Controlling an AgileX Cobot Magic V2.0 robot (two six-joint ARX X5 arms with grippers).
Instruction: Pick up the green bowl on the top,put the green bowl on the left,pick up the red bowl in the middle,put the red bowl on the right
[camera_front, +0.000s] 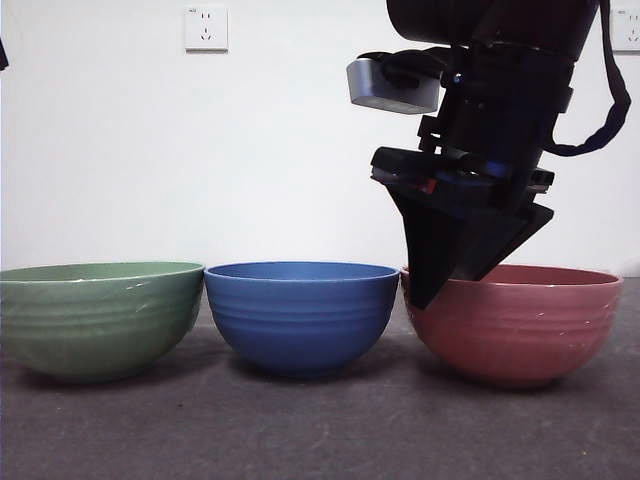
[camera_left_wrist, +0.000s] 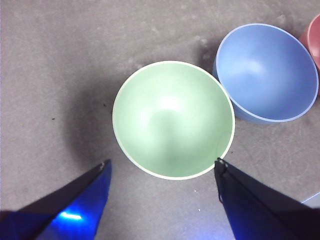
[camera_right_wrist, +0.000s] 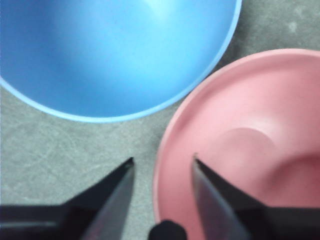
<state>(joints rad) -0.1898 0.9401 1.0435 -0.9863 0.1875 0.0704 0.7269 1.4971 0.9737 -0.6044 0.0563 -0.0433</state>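
Grey worktop (camera_front: 320, 430), white wall. Glossy sage-green ribbed bowl (camera_front: 98, 318) placed left, done. Dusty-red ribbed bowl (camera_front: 520, 322) rests right; right hand (camera_right_wrist: 162, 167) released, jaws straddling its rim. Left hand (camera_left_wrist: 162, 167) released above green bowl.

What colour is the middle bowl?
Blue, clearest in the front view, between the green and red bowls.

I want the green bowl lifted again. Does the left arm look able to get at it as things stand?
Probably yes. The left claw hangs open above the green bowl, with nothing over it. The blue bowl beside it sits close, which may crowd that rim side.
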